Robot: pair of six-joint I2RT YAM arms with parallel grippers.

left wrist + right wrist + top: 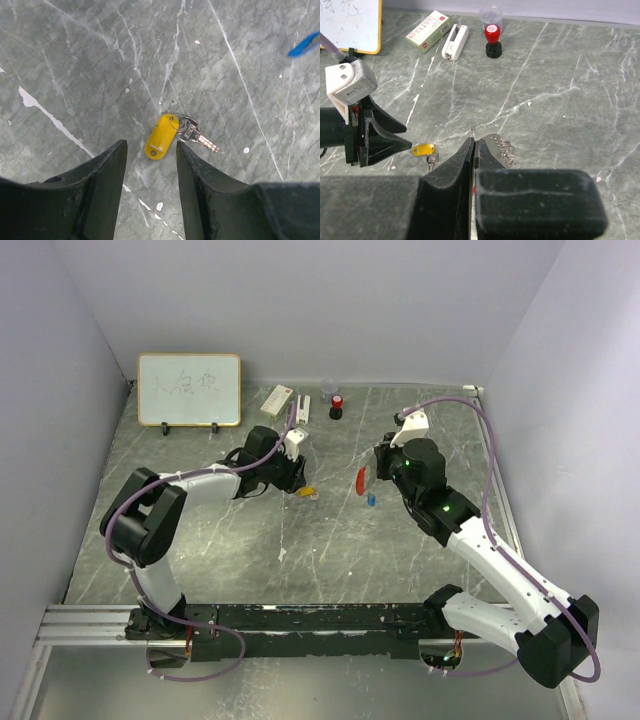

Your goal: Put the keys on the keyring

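Left hand (150, 144) hangs spread above the yellow-tagged key (161, 137) lying on the table (75, 60), not touching it. Right hand (473, 142) pinches the keyring (503, 147), chain end poking up, likely for threading — the blue tag hangs from the ring.

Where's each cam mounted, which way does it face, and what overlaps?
Top: above and behind the bases, looking down on the table; left arm and right arm show.
Left wrist: looks down at the yellow tag; own left gripper, open, frames it.
Right wrist: looks across toward the whiteboard; own right gripper shut on the keyring.
Shared: yellow tag, all three.
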